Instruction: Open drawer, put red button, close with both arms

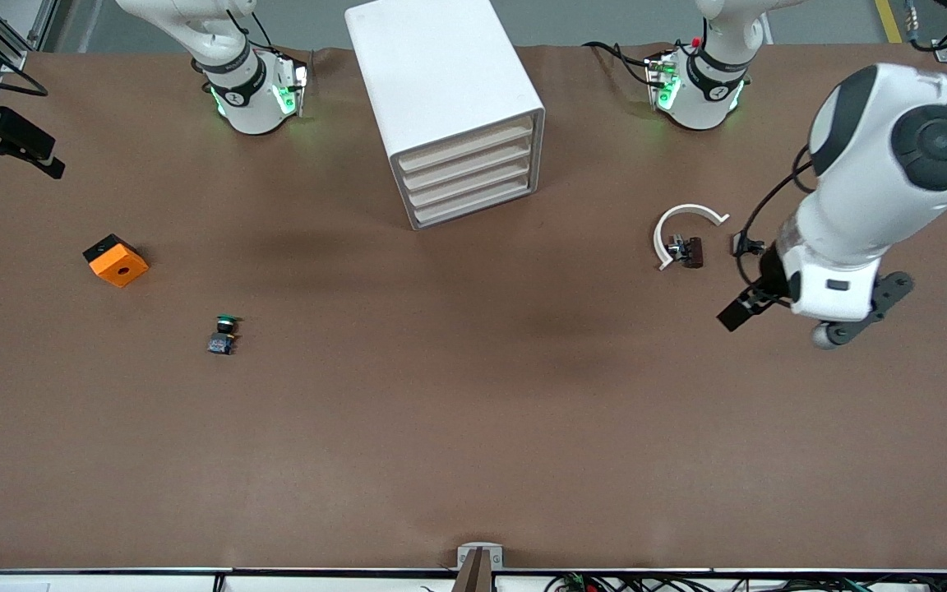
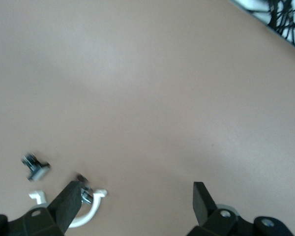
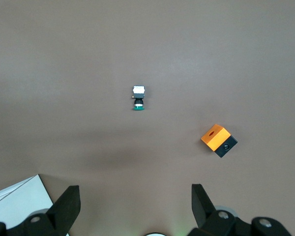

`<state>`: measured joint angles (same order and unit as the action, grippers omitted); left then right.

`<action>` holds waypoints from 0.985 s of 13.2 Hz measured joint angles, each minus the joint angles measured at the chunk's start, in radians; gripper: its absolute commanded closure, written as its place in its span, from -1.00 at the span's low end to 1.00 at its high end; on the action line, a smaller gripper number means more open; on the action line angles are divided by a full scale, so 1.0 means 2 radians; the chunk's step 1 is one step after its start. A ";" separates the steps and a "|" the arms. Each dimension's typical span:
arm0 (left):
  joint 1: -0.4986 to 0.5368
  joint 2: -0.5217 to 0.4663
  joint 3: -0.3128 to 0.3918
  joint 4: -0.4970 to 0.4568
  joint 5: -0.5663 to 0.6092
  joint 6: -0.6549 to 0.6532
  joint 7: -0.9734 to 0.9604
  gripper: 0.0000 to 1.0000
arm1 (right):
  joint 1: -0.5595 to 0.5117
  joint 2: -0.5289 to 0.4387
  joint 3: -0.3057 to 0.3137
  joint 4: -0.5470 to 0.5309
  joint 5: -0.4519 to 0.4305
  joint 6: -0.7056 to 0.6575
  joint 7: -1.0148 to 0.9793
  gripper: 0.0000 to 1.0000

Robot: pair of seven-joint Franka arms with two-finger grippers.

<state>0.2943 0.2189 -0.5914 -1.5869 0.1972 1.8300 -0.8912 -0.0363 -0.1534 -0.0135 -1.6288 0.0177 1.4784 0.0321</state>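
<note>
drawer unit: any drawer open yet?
All shut. The four drawer fronts sit flush in the white cabinet; none is pulled out.

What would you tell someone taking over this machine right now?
The left pincer is open and empty over bare table, near the red button.
The right pincer is open and empty above the green button.
The red button lies beside a white curved piece, toward the left arm's end.
All drawers of the drawer cabinet are shut.
Done: nothing. Left: open a drawer, put the red button in, close it.
</note>
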 measured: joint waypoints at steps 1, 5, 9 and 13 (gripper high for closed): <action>0.001 -0.014 0.011 0.000 0.000 -0.002 0.034 -1.00 | -0.001 0.000 0.000 0.002 0.000 0.000 0.000 -1.00; -0.075 -0.079 0.145 0.001 -0.026 -0.052 0.194 -1.00 | -0.001 0.001 0.000 0.004 0.000 -0.001 0.000 -1.00; -0.096 -0.122 0.198 0.000 -0.046 -0.094 0.304 -1.00 | -0.001 0.005 0.001 0.004 0.000 -0.004 0.000 -1.00; -0.102 -0.153 0.200 -0.005 -0.069 -0.134 0.331 -1.00 | -0.001 0.007 0.001 0.004 0.000 -0.005 0.000 -1.00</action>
<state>0.0895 -0.0874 -0.1915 -1.5968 0.0590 1.5619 -0.2296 -0.0381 -0.1385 -0.0108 -1.6217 0.0178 1.4679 0.0319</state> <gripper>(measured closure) 0.000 0.000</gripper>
